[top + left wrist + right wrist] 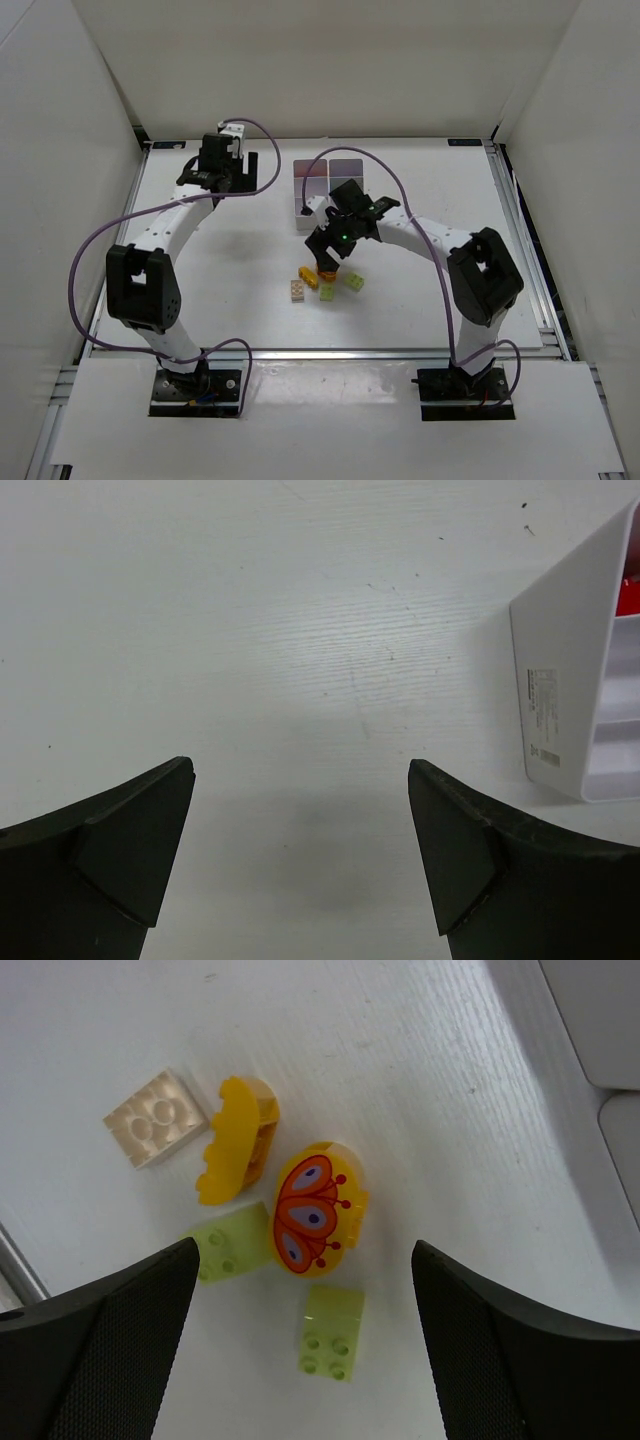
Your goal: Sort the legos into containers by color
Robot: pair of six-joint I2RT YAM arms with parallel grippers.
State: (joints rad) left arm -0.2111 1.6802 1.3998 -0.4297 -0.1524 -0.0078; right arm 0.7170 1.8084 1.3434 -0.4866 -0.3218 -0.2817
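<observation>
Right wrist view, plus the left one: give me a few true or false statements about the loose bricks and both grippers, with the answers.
1. The right gripper is open and grips nothing. True.
2. The yellow rounded plastic brick with an orange butterfly print sits inside a bin. False: it lies on the white table.
3. Two translucent lime studded bricks lie on the table beside it. True.
4. The left gripper is shut on a red brick. False: it is open and holds nothing, with the white translucent plastic bin block off to one side.
</observation>
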